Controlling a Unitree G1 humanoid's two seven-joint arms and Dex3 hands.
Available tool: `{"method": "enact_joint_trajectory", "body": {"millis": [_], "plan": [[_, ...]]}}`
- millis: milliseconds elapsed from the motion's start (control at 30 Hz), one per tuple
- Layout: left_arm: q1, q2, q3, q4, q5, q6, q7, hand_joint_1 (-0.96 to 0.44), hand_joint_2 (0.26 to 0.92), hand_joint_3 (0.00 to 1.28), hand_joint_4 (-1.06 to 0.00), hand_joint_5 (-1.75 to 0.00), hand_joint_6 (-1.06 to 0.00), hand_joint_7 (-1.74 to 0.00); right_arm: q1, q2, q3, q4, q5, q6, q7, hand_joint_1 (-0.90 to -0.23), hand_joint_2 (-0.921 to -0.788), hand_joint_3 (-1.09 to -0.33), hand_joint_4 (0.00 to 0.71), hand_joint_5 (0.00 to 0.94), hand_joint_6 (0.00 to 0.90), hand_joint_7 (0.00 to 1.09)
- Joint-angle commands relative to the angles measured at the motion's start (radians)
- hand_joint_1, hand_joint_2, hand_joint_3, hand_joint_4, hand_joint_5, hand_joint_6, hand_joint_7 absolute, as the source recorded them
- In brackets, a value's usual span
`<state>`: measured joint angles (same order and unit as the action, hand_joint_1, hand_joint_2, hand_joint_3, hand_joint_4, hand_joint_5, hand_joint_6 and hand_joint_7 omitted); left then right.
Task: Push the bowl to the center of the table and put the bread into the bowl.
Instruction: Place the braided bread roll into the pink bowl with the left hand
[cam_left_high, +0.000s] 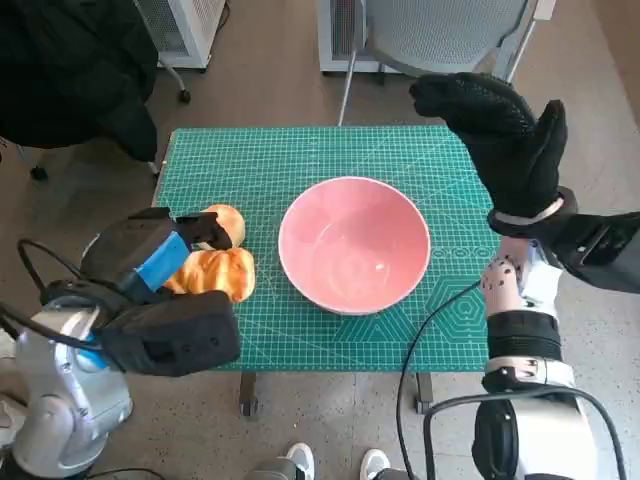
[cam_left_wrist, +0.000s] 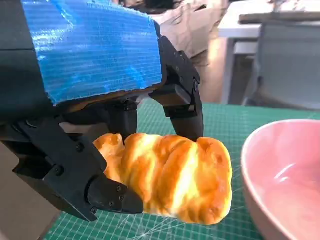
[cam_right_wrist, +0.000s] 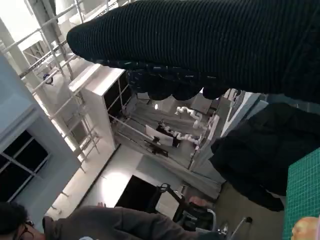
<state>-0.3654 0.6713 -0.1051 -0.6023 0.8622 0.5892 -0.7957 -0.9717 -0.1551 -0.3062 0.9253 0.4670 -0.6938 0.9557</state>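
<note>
Check the head view first. It shows the whole desk (cam_left_high: 300, 160) with its green cutting mat, and the pink bowl (cam_left_high: 354, 243) stands near the middle of the mat. The bread (cam_left_high: 213, 272) is just beside the bowl, on the robot's left side. The left hand (cam_left_high: 165, 250) sits over the bread and hides part of it in this view.

Refer to the left wrist view for the grasp. There the left hand (cam_left_wrist: 95, 120) has black fingers (cam_left_wrist: 182, 107) closed on both sides of the bread (cam_left_wrist: 172, 177), so it grips the loaf. You cannot tell from this view whether the loaf rests on the mat or is lifted. The bowl (cam_left_wrist: 282, 175) appears only as a cut-off section of rim and wall, close to the bread but apart from it.

The right hand (cam_left_high: 505, 140) shows best in the head view: it is raised above the far right corner of the desk, holds nothing, and its thumb stands apart from the other fingers. In the right wrist view the right hand (cam_right_wrist: 210, 45) is a dark knitted band and its fingers are hard to make out. That view alone shows a person (cam_right_wrist: 95, 225) in a grey top, cut off by the frame edge. A small piece of bread (cam_right_wrist: 306, 229) also shows at the corner.
</note>
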Motion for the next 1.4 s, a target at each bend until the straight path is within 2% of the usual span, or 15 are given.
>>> {"method": "enact_joint_trajectory", "body": {"millis": [33, 333, 433, 700, 900, 1067, 1167, 1267, 1300, 1333, 1367, 1400], "plan": [[-0.043, 0.018, 0.028, -0.03, -0.017, -0.025, -0.009, 0.01, 0.689, 0.45, -0.7, -1.38, -0.75, -0.91, 0.013, 0.0, -0.001, 0.012, 0.001, 0.01, 0.009, -0.715, -0.921, -0.842, 0.292, 0.001, 0.357, 0.01], [-0.095, 0.003, 0.015, -0.005, -0.014, -0.033, -0.013, 0.01, 0.698, 0.44, -0.69, -1.38, -0.74, -0.91, 0.016, 0.0, -0.003, 0.009, 0.002, 0.004, 0.011, -0.717, -0.921, -0.832, 0.293, 0.001, 0.358, 0.01], [-0.101, 0.001, 0.01, -0.003, -0.01, -0.033, -0.015, 0.01, 0.679, 0.49, -0.68, -1.41, -0.73, -0.93, 0.018, 0.002, -0.003, 0.006, 0.002, 0.003, 0.011, -0.714, -0.921, -0.832, 0.293, 0.001, 0.358, 0.01], [-0.245, -0.033, -0.069, 0.063, 0.019, -0.01, -0.064, 0.01, 0.646, 0.57, -0.65, -1.47, -0.72, -0.97, 0.023, 0.001, -0.004, -0.006, 0.003, 0.002, 0.007, -0.71, -0.921, -0.835, 0.293, 0.001, 0.358, 0.01], [-0.386, -0.083, -0.142, 0.13, 0.044, 0.001, -0.104, 0.01, 0.695, 0.49, -0.63, -1.47, -0.7, -0.96, 0.03, -0.001, -0.003, -0.021, -0.001, 0.001, 0.0, -0.706, -0.921, -0.841, 0.291, 0.0, 0.357, 0.01], [-0.463, -0.121, -0.179, 0.199, 0.042, -0.026, -0.089, 0.01, 0.726, 0.44, -0.61, -1.48, -0.71, -0.94, 0.038, -0.005, -0.002, -0.031, -0.006, -0.003, -0.009, -0.706, -0.921, -0.845, 0.29, 0.0, 0.356, 0.01], [-0.512, -0.154, -0.211, 0.261, 0.048, -0.046, -0.067, 0.01, 0.802, 0.32, -0.58, -1.48, -0.7, -0.93, 0.045, -0.007, -0.001, -0.038, -0.01, -0.008, -0.016, -0.71, -0.921, -0.848, 0.286, 0.0, 0.354, 0.0], [-0.582, -0.21, -0.266, 0.358, 0.082, -0.037, -0.06, 0.0, 0.859, 0.28, -0.53, -1.4, -0.57, -1.19, 0.053, -0.01, 0.002, -0.048, -0.015, -0.011, -0.024, -0.712, -0.921, -0.852, 0.282, 0.0, 0.349, 0.0], [-0.597, -0.222, -0.279, 0.38, 0.09, -0.033, -0.061, 0.08, 0.844, 0.33, -0.52, -1.43, -0.52, -1.07, 0.055, -0.01, 0.002, -0.051, -0.015, -0.011, -0.026, -0.712, -0.921, -0.853, 0.282, 0.0, 0.348, 0.0], [-0.626, -0.244, -0.304, 0.419, 0.114, -0.019, -0.07, 0.19, 0.775, 0.5, -0.49, -1.51, -0.48, -0.8, 0.058, -0.012, 0.003, -0.056, -0.016, -0.01, -0.03, -0.712, -0.921, -0.854, 0.282, 0.0, 0.347, 0.0], [-0.646, -0.261, -0.321, 0.446, 0.133, -0.008, -0.078, 0.25, 0.734, 0.62, -0.45, -1.58, -0.42, -0.58, 0.061, -0.012, 0.004, -0.06, -0.017, -0.01, -0.032, -0.711, -0.921, -0.856, 0.281, 0.0, 0.347, 0.0], [-0.666, -0.28, -0.338, 0.476, 0.149, 0.001, -0.081, 0.3, 0.707, 0.69, -0.43, -1.63, -0.38, -0.43, 0.064, -0.013, 0.006, -0.066, -0.018, -0.009, -0.036, -0.71, -0.921, -0.857, 0.281, 0.0, 0.346, 0.0]]}}
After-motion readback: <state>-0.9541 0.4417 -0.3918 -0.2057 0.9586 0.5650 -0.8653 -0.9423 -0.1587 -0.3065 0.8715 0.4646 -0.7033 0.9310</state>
